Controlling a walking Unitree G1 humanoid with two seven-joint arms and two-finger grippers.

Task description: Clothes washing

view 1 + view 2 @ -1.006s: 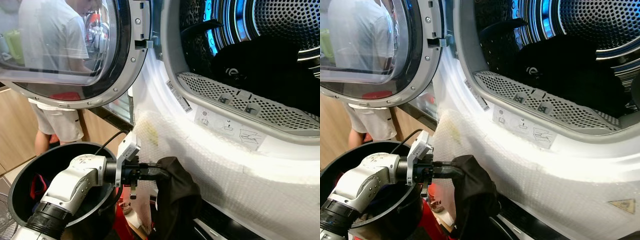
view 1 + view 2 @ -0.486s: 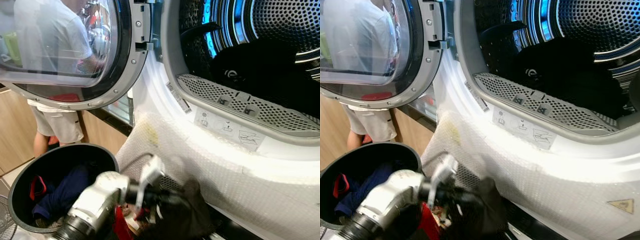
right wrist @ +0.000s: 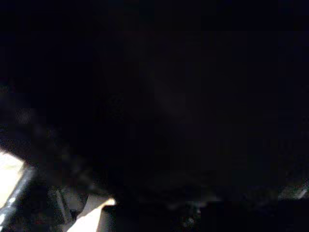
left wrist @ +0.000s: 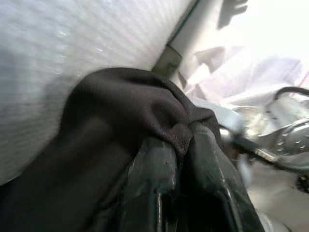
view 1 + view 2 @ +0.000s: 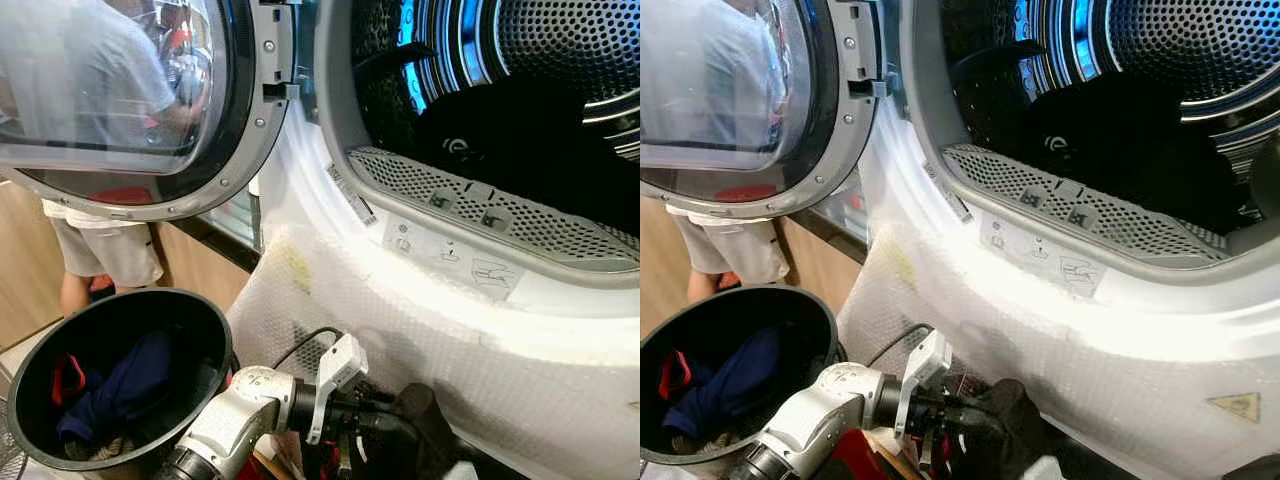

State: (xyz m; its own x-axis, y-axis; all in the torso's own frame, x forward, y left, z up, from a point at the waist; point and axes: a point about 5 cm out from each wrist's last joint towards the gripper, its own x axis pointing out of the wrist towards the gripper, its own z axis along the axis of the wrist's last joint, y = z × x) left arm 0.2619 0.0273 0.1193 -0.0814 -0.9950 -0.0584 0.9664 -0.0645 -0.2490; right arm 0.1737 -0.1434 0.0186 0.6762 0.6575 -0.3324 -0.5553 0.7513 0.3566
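Below the open drum mouth, low against the bubble-wrapped front panel [image 5: 400,330] of the washing machine [image 5: 1120,300], the left gripper [image 5: 385,425] reaches forward with a dark garment [image 5: 425,425] bunched at its tip. The head views give the wider layout: the round glass door [image 5: 130,100] swung out to the left, a person's pale shorts and legs [image 5: 105,255] behind it, a black laundry basket [image 5: 205,345] at lower left holding blue and red clothing [image 5: 125,385], and more dark laundry [image 5: 1120,140] already lying inside the perforated drum [image 5: 1200,50]. The left wrist view adds what the head views cannot resolve: the two black fingers [image 4: 154,183] are pressed close together, pinching a fold of the dark cloth between them, with the rest of the fabric draped over and beside the fingers and lying against the pale panel. The right wrist view is nearly all dark; the right gripper's fingers cannot be made out, so their state cannot be told. The drum's lower lip [image 5: 480,215], with its perforated grille, sits well above the gripper, and the panel bulges out just beside it. The basket rim lies near the arm's left side, and the door edge hangs above the basket, leaving open room between door and drum mouth.
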